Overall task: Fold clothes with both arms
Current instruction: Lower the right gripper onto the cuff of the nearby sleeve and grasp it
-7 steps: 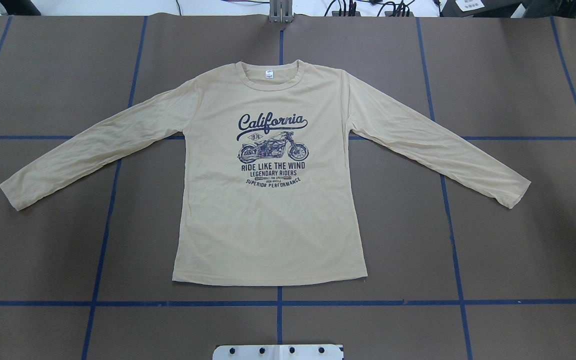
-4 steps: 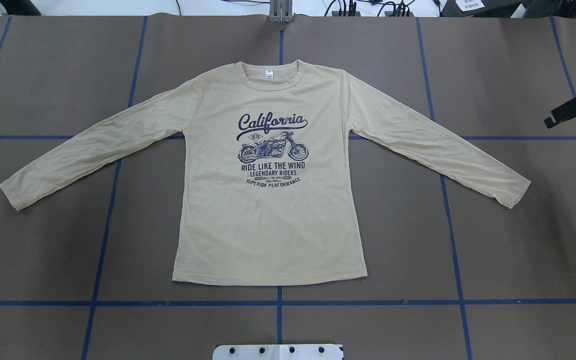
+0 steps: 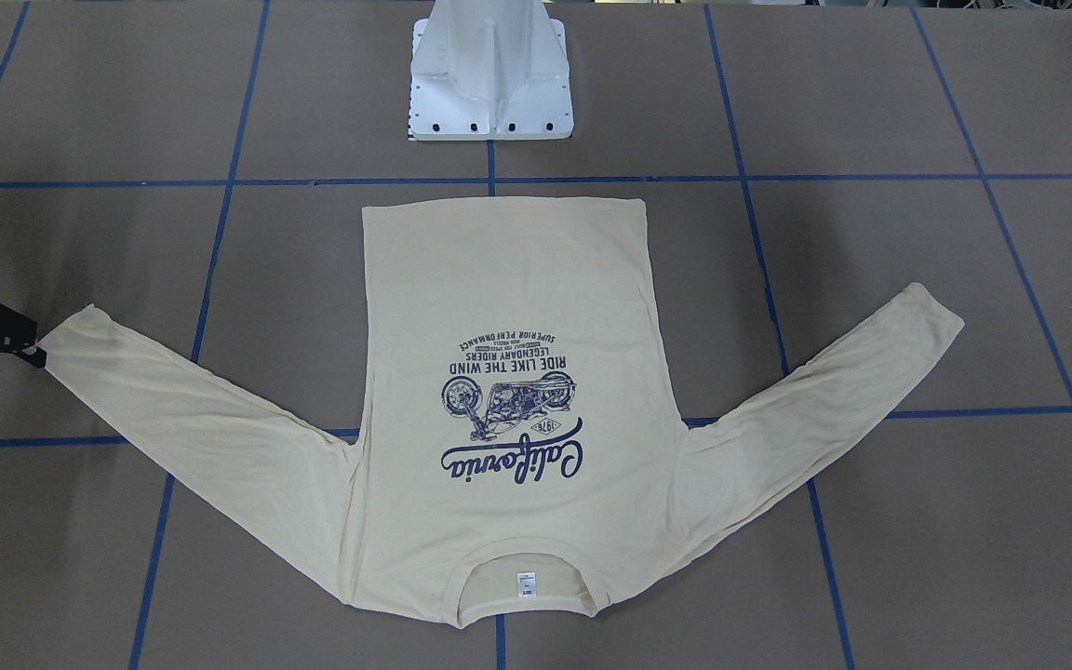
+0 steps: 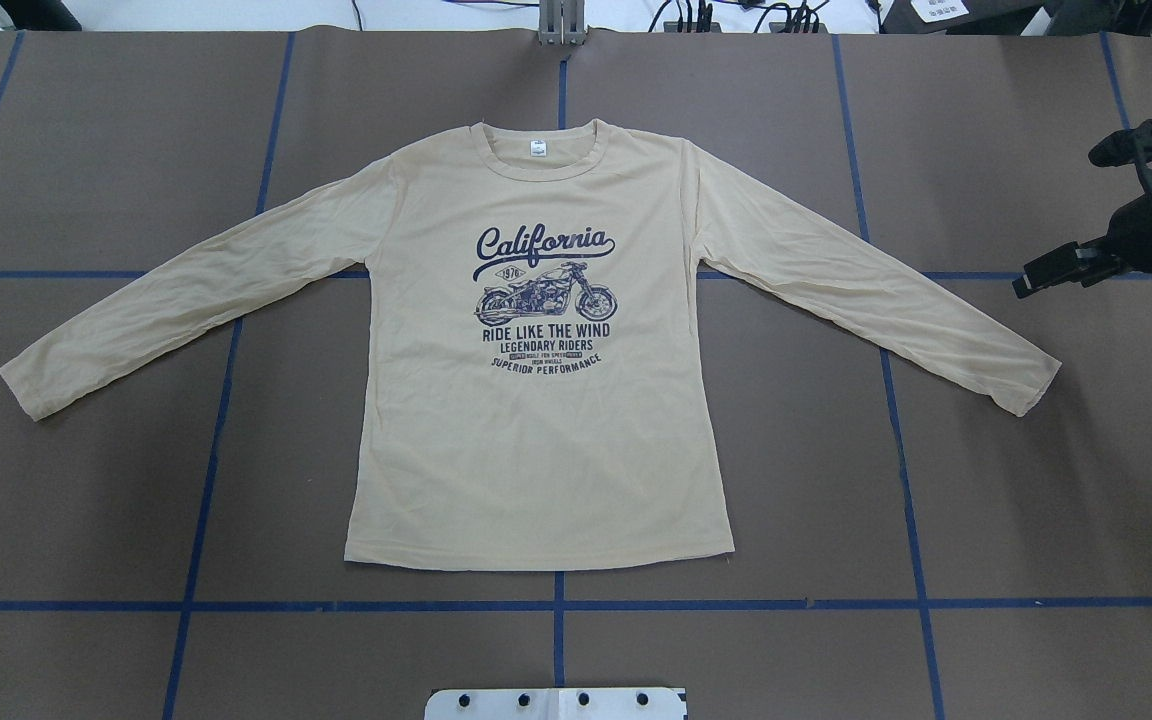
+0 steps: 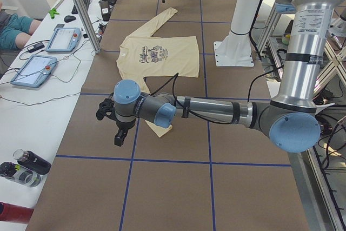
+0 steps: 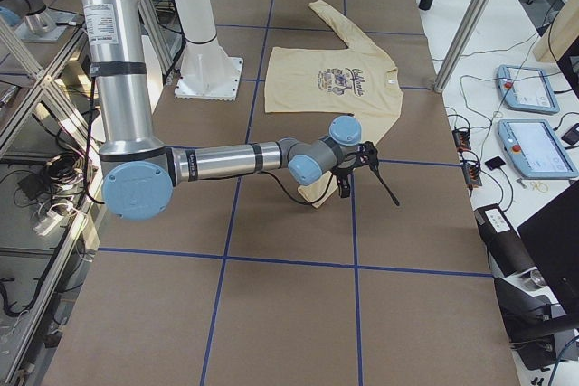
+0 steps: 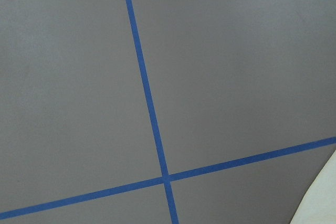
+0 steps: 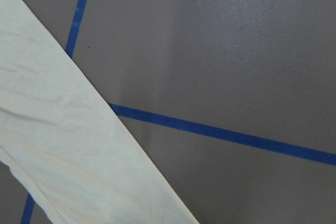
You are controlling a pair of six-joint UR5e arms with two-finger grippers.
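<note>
Your shirt lies flat and face up on the worktop. It is cream-yellow, with its long sleeves spread out and down to both sides and its collar away from the robot. The navy California motorcycle print sits mid-chest, and a small white label shows inside the neck. The right arm reaches low, its pincer near one cuff. The left arm holds its pincer just beyond the other cuff. You can't tell either pincer's gap.
</note>
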